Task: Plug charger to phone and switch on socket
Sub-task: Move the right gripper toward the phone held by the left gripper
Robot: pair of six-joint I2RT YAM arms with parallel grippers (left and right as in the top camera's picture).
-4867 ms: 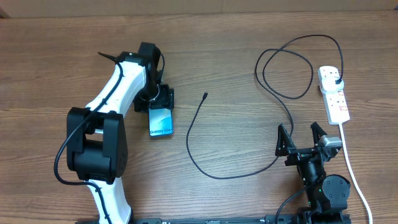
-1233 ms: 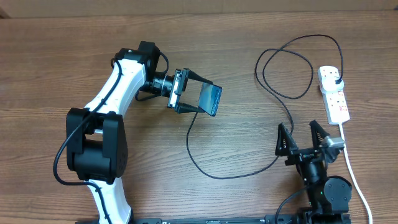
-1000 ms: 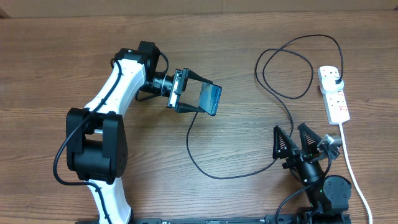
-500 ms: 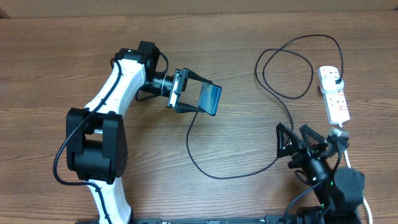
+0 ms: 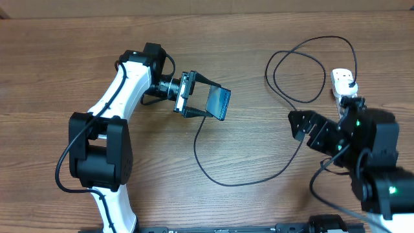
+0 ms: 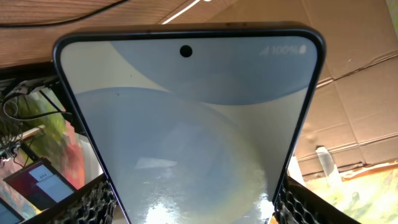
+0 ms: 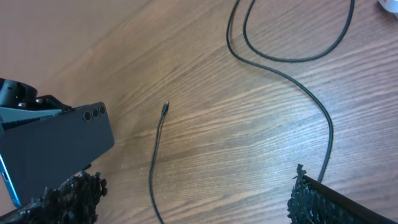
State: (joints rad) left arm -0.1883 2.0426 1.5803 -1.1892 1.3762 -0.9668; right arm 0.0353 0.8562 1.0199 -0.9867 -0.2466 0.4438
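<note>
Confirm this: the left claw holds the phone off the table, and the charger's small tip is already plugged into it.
Not right. The left claw does hold the phone off the table, but the charger's small tip lies loose there, unplugged; the right wrist view shows it.

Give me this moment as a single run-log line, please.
left gripper: holding phone off table | right gripper: open, empty | cable tip: unplugged, on table

The left gripper (image 5: 214, 102) holds the phone (image 5: 220, 103) up over the wooden table (image 5: 58, 58), while the black charger cable (image 5: 196, 150) loops right toward the white power strip (image 5: 341, 79) and the wide-spread right gripper (image 5: 308, 127).
</note>
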